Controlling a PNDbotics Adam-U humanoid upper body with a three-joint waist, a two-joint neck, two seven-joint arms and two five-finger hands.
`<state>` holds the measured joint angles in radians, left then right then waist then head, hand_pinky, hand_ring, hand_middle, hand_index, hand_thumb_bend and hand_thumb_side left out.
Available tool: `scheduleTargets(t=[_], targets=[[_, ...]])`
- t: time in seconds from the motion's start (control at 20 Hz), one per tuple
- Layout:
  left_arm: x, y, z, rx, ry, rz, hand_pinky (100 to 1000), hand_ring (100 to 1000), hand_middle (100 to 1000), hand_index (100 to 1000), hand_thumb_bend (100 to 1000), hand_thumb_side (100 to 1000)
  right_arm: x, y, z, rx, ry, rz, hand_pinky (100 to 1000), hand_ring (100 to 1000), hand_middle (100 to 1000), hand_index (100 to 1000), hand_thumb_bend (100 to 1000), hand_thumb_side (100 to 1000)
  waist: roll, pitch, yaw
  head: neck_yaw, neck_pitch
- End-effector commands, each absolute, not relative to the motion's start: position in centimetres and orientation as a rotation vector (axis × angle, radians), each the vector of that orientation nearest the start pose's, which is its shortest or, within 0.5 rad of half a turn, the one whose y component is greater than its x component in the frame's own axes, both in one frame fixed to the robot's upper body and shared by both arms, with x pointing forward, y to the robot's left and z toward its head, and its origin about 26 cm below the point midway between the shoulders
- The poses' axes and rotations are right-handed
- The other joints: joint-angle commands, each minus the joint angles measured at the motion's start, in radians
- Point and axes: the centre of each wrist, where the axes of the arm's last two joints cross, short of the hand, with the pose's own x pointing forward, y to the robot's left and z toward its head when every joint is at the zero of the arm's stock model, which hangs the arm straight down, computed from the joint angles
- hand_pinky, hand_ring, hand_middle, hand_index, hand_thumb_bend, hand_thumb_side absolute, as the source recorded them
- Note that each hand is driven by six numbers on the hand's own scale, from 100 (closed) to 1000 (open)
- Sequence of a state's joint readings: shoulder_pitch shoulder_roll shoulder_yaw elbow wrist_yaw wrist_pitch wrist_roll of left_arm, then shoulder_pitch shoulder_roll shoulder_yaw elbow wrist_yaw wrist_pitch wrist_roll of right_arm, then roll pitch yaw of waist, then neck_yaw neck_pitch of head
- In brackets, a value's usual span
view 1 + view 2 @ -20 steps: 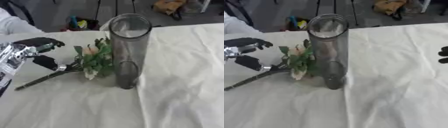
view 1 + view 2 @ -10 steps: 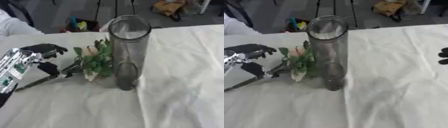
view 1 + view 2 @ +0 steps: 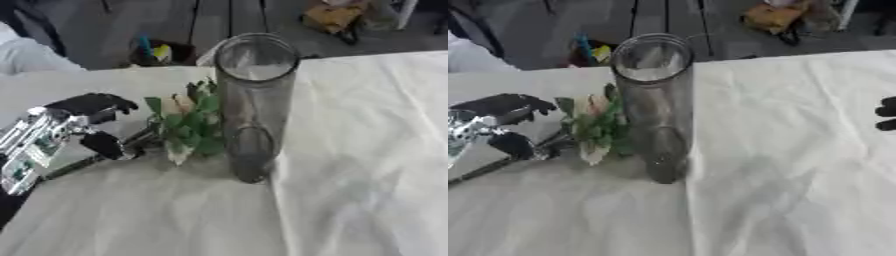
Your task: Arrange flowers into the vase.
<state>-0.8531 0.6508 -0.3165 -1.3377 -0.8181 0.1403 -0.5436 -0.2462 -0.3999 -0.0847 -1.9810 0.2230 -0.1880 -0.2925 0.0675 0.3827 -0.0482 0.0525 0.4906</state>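
A tall clear glass vase stands upright on the white cloth, with nothing in it. Just left of it lies a small bunch of flowers with green leaves and pale blooms; its dark stem runs down to the left. My left hand is over the stem, open, with its fingers arched above and the thumb down beside the stem. I cannot tell whether the thumb touches the stem. A dark part of my right hand shows at the right edge, well away from the vase.
The white tablecloth covers the table, and its far edge runs behind the vase. Beyond that edge are a dark floor, a dark tub with coloured things, and a yellow-brown bundle.
My left hand has moved right and down, closer to the flower stem, and its thumb is now beside it. The vase, the flowers and my right hand have stayed put.
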Motion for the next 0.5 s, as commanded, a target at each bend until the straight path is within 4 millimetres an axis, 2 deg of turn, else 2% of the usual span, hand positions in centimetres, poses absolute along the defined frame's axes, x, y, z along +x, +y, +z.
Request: scheduleTargets(t=[0.05, 0.5], targets=[[42.7, 27.5, 25.7, 1.075, -1.267, -1.472, 629, 734, 786, 927, 464, 523, 29.3, -29.7, 20.4, -0.657, -2.486, 0.226, 564, 643, 619, 812, 100, 1000, 0.01, -0.009, -0.001, 0.001, -0.013], [43.4, 27.5, 24.1, 1.081, -1.267, -1.445, 605, 700, 767, 907, 449, 517, 29.3, -29.6, 20.4, -0.651, -2.487, 0.223, 564, 643, 619, 812, 100, 1000, 0.009, -0.001, -0.007, 0.003, -0.019]])
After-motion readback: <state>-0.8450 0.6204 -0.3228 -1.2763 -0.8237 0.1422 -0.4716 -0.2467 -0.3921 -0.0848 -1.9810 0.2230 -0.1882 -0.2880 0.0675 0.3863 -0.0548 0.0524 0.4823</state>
